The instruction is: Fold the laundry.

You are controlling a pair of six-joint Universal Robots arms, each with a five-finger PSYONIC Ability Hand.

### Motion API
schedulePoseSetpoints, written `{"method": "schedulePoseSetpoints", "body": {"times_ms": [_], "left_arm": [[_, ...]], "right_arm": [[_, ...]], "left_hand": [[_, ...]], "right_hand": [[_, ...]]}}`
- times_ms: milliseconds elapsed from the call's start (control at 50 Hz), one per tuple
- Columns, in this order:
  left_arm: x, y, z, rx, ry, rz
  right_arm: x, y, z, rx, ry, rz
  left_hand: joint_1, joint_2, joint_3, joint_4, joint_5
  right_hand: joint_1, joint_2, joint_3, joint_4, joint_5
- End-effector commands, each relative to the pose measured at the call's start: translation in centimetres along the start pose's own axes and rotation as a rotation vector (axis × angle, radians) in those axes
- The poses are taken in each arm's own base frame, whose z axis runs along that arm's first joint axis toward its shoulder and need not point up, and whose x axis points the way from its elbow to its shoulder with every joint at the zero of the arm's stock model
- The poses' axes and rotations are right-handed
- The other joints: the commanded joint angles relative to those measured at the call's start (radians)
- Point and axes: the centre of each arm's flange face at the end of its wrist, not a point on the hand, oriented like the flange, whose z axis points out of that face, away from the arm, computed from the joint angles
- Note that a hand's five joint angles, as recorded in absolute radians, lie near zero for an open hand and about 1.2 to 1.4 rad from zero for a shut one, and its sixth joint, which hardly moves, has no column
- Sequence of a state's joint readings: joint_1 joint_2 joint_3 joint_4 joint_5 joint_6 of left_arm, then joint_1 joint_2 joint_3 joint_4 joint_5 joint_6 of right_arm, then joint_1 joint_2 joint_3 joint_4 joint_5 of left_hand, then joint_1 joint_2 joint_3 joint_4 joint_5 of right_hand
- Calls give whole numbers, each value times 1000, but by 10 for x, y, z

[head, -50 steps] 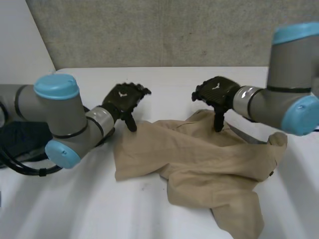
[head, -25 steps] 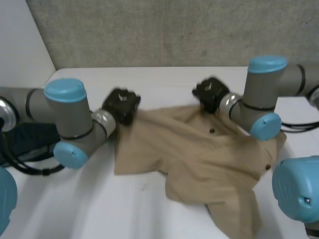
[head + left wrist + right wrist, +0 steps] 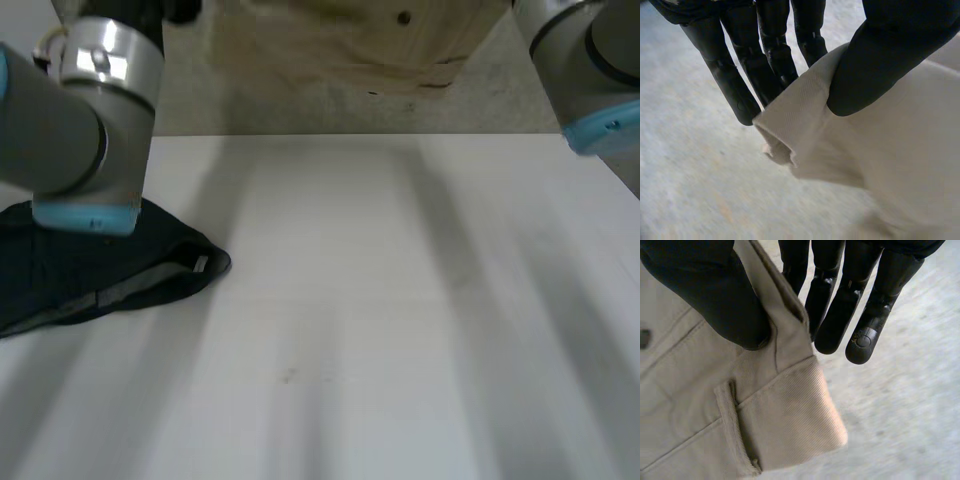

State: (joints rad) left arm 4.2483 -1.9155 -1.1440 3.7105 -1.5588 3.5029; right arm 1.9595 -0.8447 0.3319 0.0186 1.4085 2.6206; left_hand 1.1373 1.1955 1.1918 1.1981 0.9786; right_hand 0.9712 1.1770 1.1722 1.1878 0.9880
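**Tan shirt held high over the table**

The white table (image 3: 380, 330) is sitting well below the tan shirt (image 3: 350, 40), which is hanging above its far edge. A dark garment (image 3: 90, 270) is lying at the table's left side. The left hand (image 3: 880, 55) is pinching a shirt edge between thumb and fingers. The right hand (image 3: 710, 290) is clamping a cuffed corner the same way.

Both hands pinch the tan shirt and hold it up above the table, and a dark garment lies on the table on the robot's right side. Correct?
Not quite: the dark garment lies on the table on the robot's left side, under the left arm, as the head view shows. The left hand and right hand do each pinch the tan shirt, held above the table.
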Motion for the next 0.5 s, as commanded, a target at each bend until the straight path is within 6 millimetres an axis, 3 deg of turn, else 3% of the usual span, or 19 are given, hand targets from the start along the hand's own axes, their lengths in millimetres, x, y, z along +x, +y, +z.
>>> {"method": "schedulePoseSetpoints", "body": {"times_ms": [20,40,120,180,280,340,420,440,500], "left_arm": [[31,55,-80,-284,133,-17],[39,67,-100,-347,165,-19],[50,91,-147,-495,229,-16],[55,98,-171,-568,263,-13],[61,100,-214,-738,350,-11],[59,96,-224,-803,374,-10],[50,86,-229,-880,372,-6],[46,82,-228,-894,360,-3],[35,78,-215,-873,313,0]], "right_arm": [[-43,51,-60,-295,-247,118],[-49,59,-69,-333,-271,127],[-79,92,-118,-510,-388,157],[-97,108,-155,-616,-475,161],[-115,118,-199,-704,-597,137],[-115,112,-213,-709,-635,123],[-104,105,-220,-702,-626,108],[-102,104,-220,-700,-623,108],[-96,96,-221,-673,-615,108]], "left_hand": [[259,201,204,198,243],[259,201,204,198,243],[116,58,61,55,100],[31,-28,-24,-30,15],[-174,-233,-229,-235,-190],[-342,-400,-396,-403,-358],[-732,-790,-787,-793,-748],[-861,-919,-915,-922,-877],[-906,-964,-961,-967,-922]], "right_hand": [[425,219,224,209,234],[425,219,224,209,234],[425,219,224,209,234],[425,219,224,209,234],[425,219,224,209,234],[425,219,224,209,234],[425,219,224,209,234],[425,219,224,209,234],[425,219,224,209,234]]}}
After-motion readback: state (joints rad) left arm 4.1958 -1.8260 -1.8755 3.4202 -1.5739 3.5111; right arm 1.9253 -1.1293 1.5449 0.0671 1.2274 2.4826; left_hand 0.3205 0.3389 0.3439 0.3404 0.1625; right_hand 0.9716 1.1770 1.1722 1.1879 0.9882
